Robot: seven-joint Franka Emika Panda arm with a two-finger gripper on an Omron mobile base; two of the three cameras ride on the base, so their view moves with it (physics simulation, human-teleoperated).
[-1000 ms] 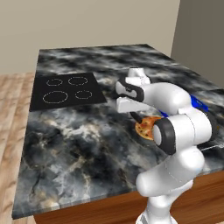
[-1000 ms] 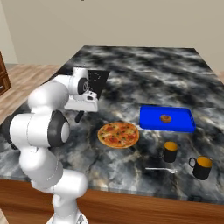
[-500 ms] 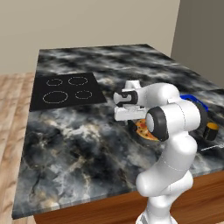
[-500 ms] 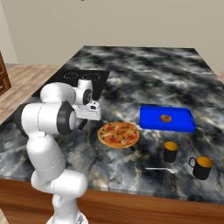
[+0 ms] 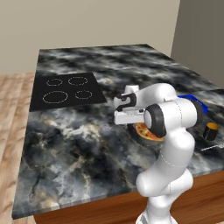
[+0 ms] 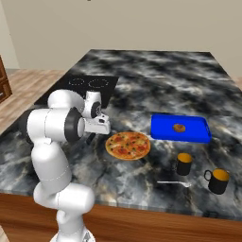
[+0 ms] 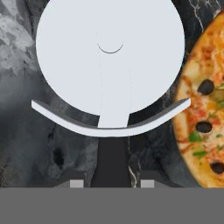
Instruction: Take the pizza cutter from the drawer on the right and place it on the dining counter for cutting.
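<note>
1. Hand view: pizza cutter [image 7: 109, 65] sat in the jaws, black handle clamped between the fingertips [image 7: 77, 183], wheel pointing away.
2. It hung over the dark marbled counter [image 7: 26, 144], just beside the pizza [image 7: 205, 105].
3. Blue tray [image 6: 180, 128] and mugs [image 6: 218, 180] sat further right.

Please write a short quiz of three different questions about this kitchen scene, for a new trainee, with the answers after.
1. True or false: the claw is shut on the black handle of the silver-white round pizza cutter.
2. What lies on the blue rectangular tray? A) a fork B) a small round brown food item C) a cup
3. Fill in: on the dark marbled stone dining counter, the round orange pizza lies between the arm and the ____.

Key: 1 true. 2 B: the small round brown food item. 3 blue tray.
</note>
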